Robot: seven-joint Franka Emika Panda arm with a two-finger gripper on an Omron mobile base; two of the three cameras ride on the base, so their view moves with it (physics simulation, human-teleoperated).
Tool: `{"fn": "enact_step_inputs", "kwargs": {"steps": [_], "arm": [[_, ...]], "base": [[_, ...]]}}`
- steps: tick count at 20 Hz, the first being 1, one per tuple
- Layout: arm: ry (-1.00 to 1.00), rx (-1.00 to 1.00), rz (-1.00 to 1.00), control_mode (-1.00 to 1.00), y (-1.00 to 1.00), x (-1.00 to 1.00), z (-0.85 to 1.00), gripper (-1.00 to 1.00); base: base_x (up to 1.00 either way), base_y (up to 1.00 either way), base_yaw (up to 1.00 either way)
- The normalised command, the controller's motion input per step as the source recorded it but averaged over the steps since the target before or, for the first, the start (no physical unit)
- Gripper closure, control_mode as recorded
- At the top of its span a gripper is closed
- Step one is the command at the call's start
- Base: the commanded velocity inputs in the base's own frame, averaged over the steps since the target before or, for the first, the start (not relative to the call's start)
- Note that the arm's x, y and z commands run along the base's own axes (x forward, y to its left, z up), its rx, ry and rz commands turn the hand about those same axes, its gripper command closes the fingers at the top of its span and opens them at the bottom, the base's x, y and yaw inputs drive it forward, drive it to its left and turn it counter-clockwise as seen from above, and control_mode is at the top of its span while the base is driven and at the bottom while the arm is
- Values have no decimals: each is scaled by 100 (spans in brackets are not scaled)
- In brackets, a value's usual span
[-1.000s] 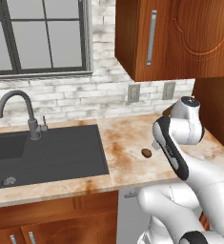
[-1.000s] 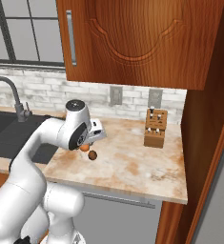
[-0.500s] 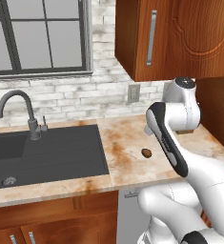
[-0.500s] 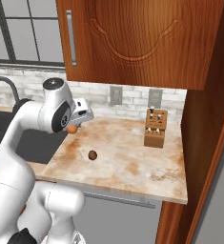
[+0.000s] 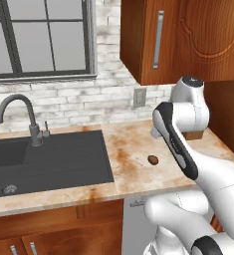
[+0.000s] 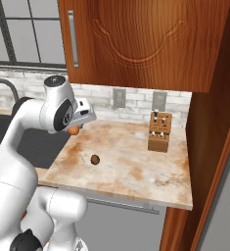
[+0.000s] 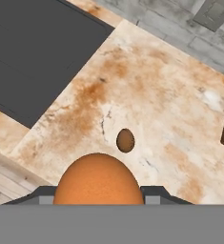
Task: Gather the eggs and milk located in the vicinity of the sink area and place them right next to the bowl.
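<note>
My gripper [image 6: 77, 126] hangs above the counter, shut on the orange-brown egg [image 6: 74, 130]. That egg [image 7: 99, 180] bulges large between the two fingertips in the hand view. The dark brown egg [image 5: 153, 159] lies alone on the marbled counter below, also seen as a small oval [image 7: 125, 140] and to the lower right of the hand [image 6: 94, 159]. The dark-grey sink [image 5: 49, 159] with its gooseneck faucet [image 5: 20, 108] lies to the left, and its corner [image 7: 37, 52] shows in the hand view. The milk and the bowl are out of view.
A wooden knife block [image 6: 160, 132] stands at the back right of the counter [image 6: 136, 171]. Brown wall cabinets [image 6: 146, 44] hang overhead, and a tall wooden panel closes off the right end. Outlets [image 6: 119, 98] sit in the brick backsplash.
The arm has lifted the orange-brown egg up from beside the dark brown egg and now holds it higher over the counter. The dark brown egg has not moved.
</note>
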Motion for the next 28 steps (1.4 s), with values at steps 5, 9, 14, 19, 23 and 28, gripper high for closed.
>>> {"fn": "enact_step_inputs", "kwargs": {"steps": [5, 9, 14, 19, 23, 28], "arm": [[0, 0, 0, 100, 0, 0, 1, 100], [0, 0, 0, 100, 0, 0, 0, 100], [0, 0, 0, 100, 0, 0, 0, 100], [0, 0, 0, 100, 0, 0, 0, 100], [0, 0, 0, 100, 0, 0, 0, 100], [0, 0, 0, 100, 0, 0, 0, 100]], "base": [[0, 0, 0], [0, 25, 0], [0, 54, 0], [-2, 62, 0], [-1, 63, -1], [0, 69, -3]]}}
